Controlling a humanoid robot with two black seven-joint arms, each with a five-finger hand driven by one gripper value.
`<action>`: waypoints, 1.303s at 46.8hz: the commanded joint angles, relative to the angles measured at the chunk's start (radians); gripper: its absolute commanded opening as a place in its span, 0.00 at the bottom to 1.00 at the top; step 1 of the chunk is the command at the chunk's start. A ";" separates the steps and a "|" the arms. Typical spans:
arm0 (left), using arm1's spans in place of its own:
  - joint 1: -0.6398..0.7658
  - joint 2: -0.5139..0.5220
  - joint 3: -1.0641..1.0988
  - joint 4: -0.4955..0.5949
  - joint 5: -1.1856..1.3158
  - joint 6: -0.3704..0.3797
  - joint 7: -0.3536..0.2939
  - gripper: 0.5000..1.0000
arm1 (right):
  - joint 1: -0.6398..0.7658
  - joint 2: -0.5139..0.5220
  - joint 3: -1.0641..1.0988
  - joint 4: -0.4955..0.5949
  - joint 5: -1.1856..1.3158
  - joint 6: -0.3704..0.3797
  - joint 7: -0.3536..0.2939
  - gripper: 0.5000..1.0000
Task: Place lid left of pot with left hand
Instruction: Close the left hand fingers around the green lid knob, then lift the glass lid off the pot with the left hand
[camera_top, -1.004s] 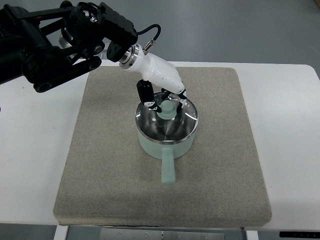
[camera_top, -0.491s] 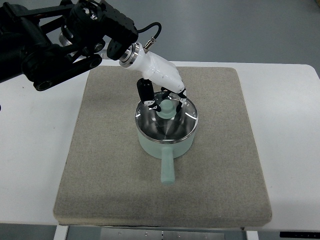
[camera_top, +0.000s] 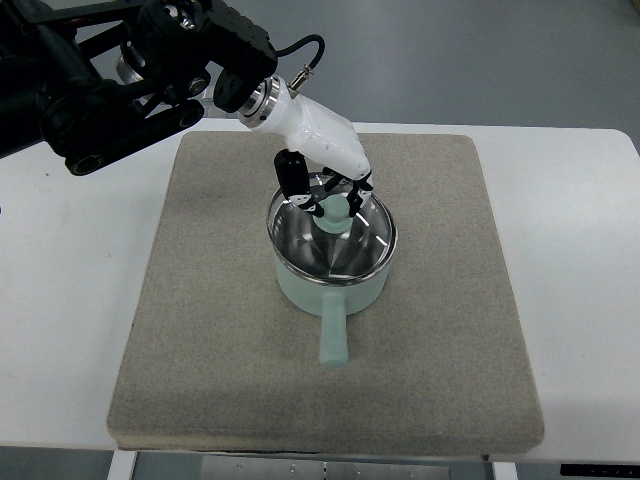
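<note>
A mint-green pot (camera_top: 330, 285) stands near the middle of a grey felt mat (camera_top: 200, 330) spread over a white table (camera_top: 60, 300), its straight handle (camera_top: 333, 335) pointing toward the camera's side of the work. The glass lid (camera_top: 345, 245), rimmed in metal, sits over the pot's mouth, appearing slightly tilted, though whether it has cleared the rim cannot be told from this angle. The robot's left hand (camera_top: 325, 190), white-shelled with dark fingers (camera_top: 293, 180), reaches in from the upper left on a black arm (camera_top: 110, 80) and closes around the lid's pale green knob (camera_top: 335, 210), one finger to the left of the knob and others to its right and rear, pinching it between them. A black cable (camera_top: 300, 55) loops above the wrist. The stretch of mat to the left of the pot lies open, and the pot's body casts a soft shadow on the felt beside the handle.
</note>
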 joint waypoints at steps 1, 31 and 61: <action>0.000 0.000 -0.001 0.000 -0.002 0.002 0.000 0.00 | 0.000 0.000 0.000 0.000 0.000 0.000 0.000 0.84; 0.001 -0.002 -0.044 0.000 -0.007 0.002 0.000 0.00 | 0.000 0.000 0.000 0.000 0.000 0.000 0.000 0.84; -0.010 0.012 -0.067 0.118 -0.002 0.003 0.000 0.00 | 0.000 0.000 0.000 0.000 0.000 0.000 0.000 0.84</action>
